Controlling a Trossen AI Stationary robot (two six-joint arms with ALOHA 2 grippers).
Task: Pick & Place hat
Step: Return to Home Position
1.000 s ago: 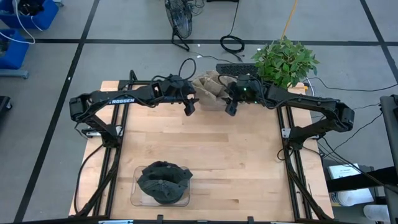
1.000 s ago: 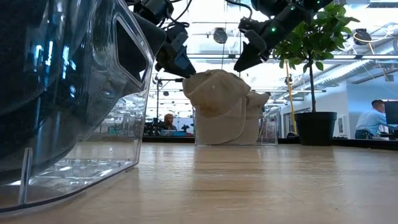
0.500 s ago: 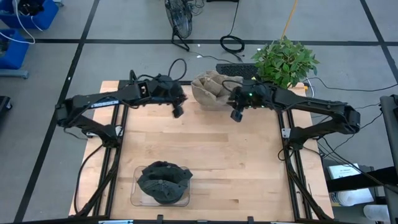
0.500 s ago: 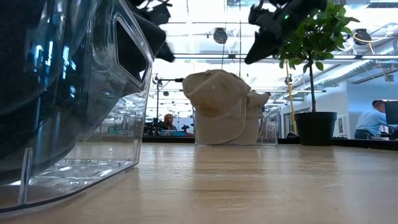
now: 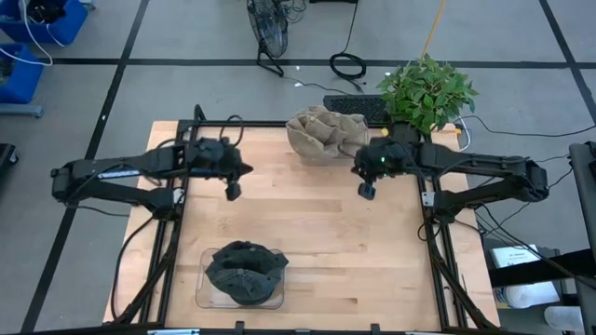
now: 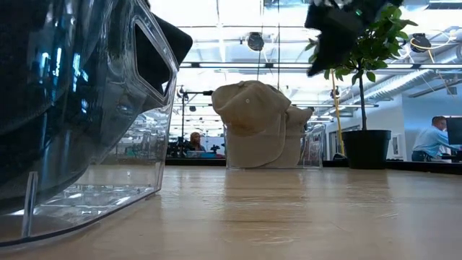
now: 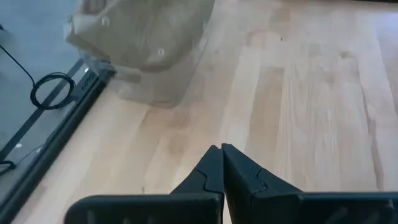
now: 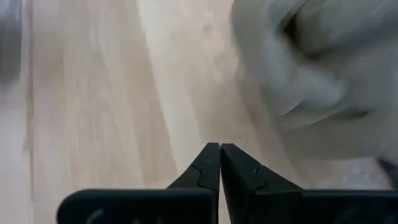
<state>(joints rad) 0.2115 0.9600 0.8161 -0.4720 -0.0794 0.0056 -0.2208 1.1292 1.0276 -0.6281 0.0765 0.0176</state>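
A stack of tan hats sits in a clear bin at the table's far edge; it also shows in the low view and in the left wrist view. Dark hats lie in a clear bin near the front edge. My left gripper is shut and empty, left of the tan hats and nearer the table's middle. My right gripper is shut and empty, just right of and nearer than the tan hats, which show in its wrist view.
A potted plant stands at the far right corner, close behind my right arm. The wooden tabletop between the two bins is bare. In the low view a person sits in the room beyond the table.
Both grippers have drawn back from the tan hats toward the table's near edge. My left gripper has also gone toward the left edge, my right gripper a little toward the right edge. The hats have stayed in place.
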